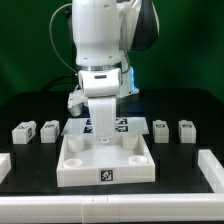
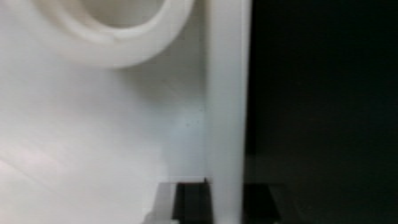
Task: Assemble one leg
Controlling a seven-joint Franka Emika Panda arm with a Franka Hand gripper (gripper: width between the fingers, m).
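Note:
Four small white legs lie on the black table, two at the exterior view's left and two at its right, each with a marker face. My gripper is down on the far side of the large white square tray piece, away from all the legs. In the wrist view my gripper straddles the tray piece's thin side wall, with one dark finger on each side, touching it. A round corner socket shows beside the wall. No leg shows in the wrist view.
The marker board lies just behind the tray piece, partly hidden by the arm. White rails border the work area at the front, the exterior view's left and right.

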